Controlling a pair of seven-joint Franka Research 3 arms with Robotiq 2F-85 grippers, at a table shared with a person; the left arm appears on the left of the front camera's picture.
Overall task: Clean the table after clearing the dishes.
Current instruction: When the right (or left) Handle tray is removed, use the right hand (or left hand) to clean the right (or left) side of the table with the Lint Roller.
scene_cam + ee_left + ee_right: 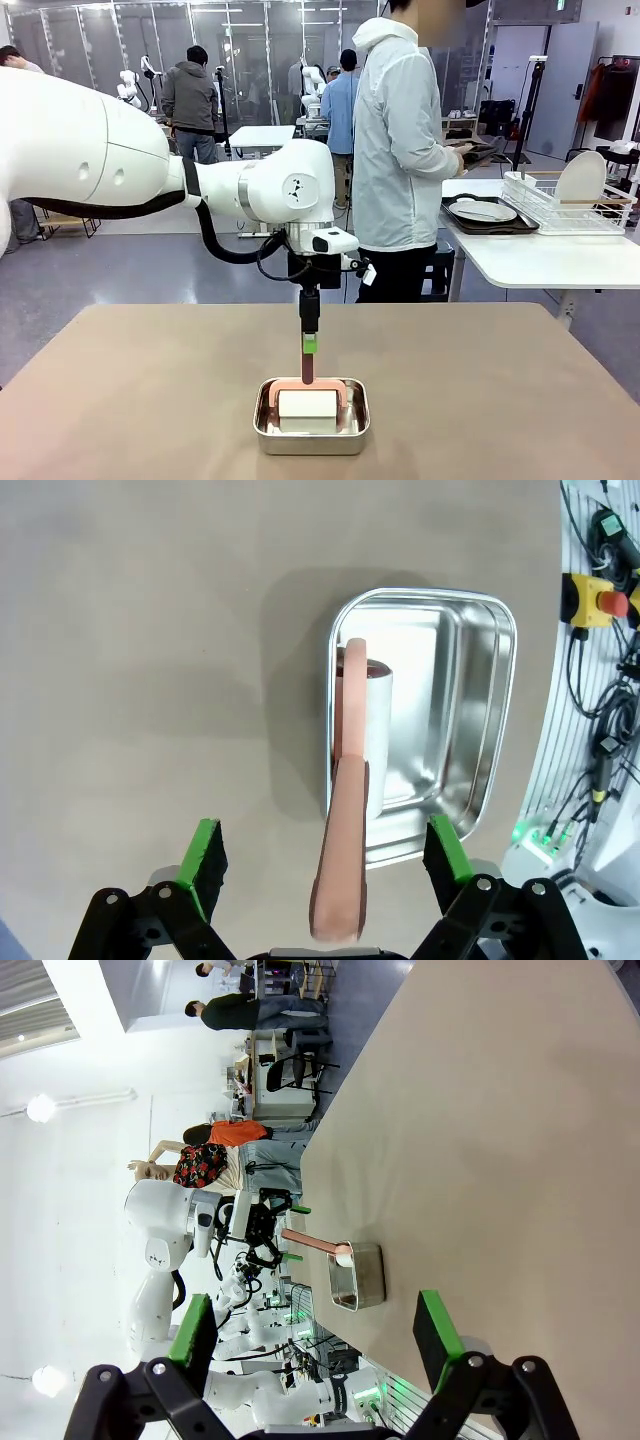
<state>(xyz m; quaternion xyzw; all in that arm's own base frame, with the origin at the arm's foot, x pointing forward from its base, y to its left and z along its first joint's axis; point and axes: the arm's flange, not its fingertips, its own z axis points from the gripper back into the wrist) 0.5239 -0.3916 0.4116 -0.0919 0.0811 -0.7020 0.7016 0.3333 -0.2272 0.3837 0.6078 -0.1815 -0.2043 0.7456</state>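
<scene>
My left gripper (pixel 310 343) hangs over the near middle of the tan table (pixel 150 400), pointing straight down. Its jaws are open, and between them rises the upright pink handle (pixel 345 810) of a white cleaning roller (pixel 308 403), with a gap on both sides. In the left wrist view the left gripper (pixel 322 827) straddles that handle without touching it. The roller sits in a small steel pan (pixel 270 438). The dishes, a white plate on a dark tray (pixel 485 213), lie on the white side table. My right gripper (pixel 315 1345) is open with nothing in it, off the table's side.
A person in a white jacket (pixel 400 150) stands at the far edge, turned toward the white side table (pixel 540 260), holding another dark tray (pixel 475 150). A wire rack (pixel 565 205) there holds a plate. The tan top around the pan is bare.
</scene>
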